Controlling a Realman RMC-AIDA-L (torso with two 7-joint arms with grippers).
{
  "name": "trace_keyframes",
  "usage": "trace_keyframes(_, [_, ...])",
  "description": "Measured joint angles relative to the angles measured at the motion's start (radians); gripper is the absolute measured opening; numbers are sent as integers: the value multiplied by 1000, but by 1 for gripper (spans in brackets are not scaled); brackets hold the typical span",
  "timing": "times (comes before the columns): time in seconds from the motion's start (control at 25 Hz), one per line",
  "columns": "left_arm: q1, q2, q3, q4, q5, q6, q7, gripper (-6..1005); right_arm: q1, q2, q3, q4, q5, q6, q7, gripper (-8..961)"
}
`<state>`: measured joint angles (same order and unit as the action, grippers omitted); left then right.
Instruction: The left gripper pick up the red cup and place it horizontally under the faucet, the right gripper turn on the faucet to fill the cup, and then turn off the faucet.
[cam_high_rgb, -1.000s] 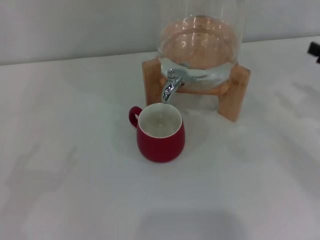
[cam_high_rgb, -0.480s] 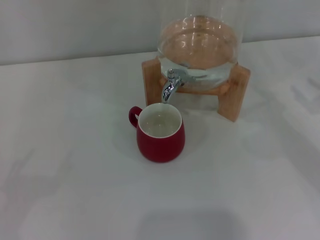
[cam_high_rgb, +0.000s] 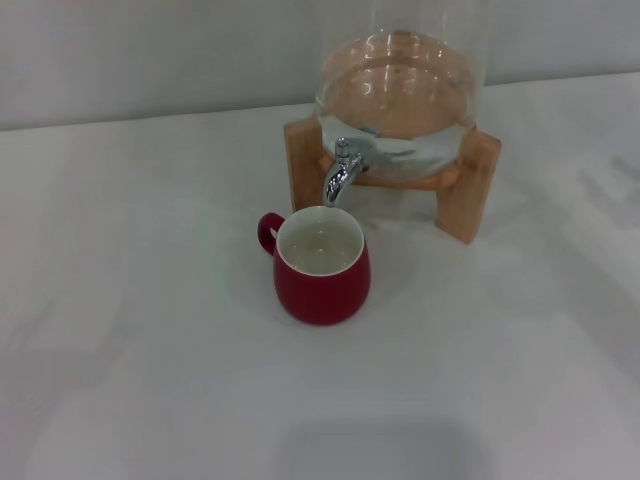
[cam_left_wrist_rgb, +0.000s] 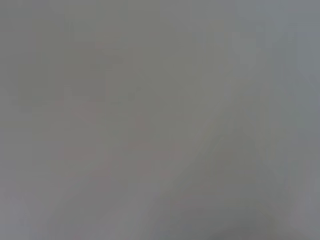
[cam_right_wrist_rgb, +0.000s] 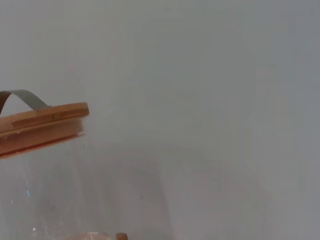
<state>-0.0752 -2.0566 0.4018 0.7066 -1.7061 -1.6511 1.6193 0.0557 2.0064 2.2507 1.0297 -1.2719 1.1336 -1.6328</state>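
The red cup (cam_high_rgb: 322, 265) stands upright on the white table, its white inside showing and its small handle pointing left. It sits directly below the chrome faucet (cam_high_rgb: 341, 171), whose spout curves down over the cup's rim. The faucet is fixed to a clear glass dispenser (cam_high_rgb: 400, 85) resting in a wooden stand (cam_high_rgb: 470, 185). No water stream shows from the spout. Neither gripper shows in the head view. The left wrist view shows only a blank grey surface. The right wrist view shows the dispenser's wooden lid (cam_right_wrist_rgb: 42, 125) and glass wall, with no fingers.
The white table (cam_high_rgb: 150, 330) spreads out left, right and in front of the cup. A pale wall runs along the back behind the dispenser.
A dark piece of the right gripper at the head view's right edge one second ago has gone out of view. The cup, faucet and dispenser have not moved.
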Motion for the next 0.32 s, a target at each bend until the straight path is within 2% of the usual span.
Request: trace_keyframes(0.32, [-2, 0, 0, 1, 4, 4, -17, 800, 5, 0, 3, -2, 6, 1, 1, 631])
